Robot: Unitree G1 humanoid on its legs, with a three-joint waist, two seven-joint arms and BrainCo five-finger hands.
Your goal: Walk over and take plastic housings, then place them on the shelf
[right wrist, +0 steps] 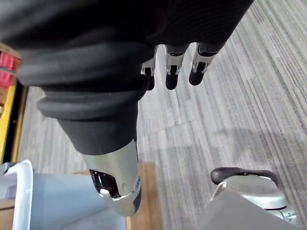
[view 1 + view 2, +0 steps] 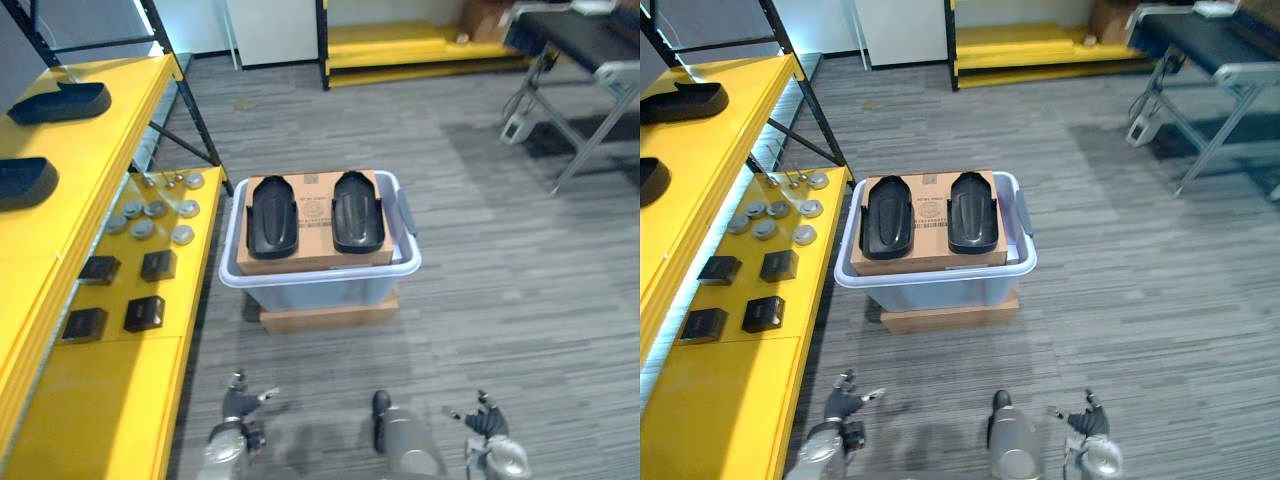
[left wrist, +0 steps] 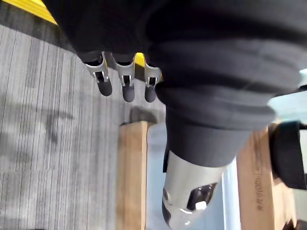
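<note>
Two black plastic housings (image 2: 272, 215) (image 2: 357, 210) lie side by side on a cardboard box (image 2: 312, 190) inside a pale blue bin (image 2: 405, 268) on the floor ahead. Two more black housings (image 2: 60, 102) (image 2: 22, 182) rest on the upper level of the yellow shelf (image 2: 100, 400) at my left. My left hand (image 2: 235, 420) and right hand (image 2: 490, 425) hang low at the near edge, well short of the bin. In the wrist views the left fingers (image 3: 127, 88) and right fingers (image 1: 171, 72) are relaxed and hold nothing.
The bin stands on a flat cardboard base (image 2: 330, 315). Small black boxes (image 2: 145, 290) and silver discs (image 2: 155, 210) cover the shelf's lower level. A black shelf upright (image 2: 185, 105) stands beside the bin. A grey metal-framed conveyor (image 2: 580, 60) is at the far right.
</note>
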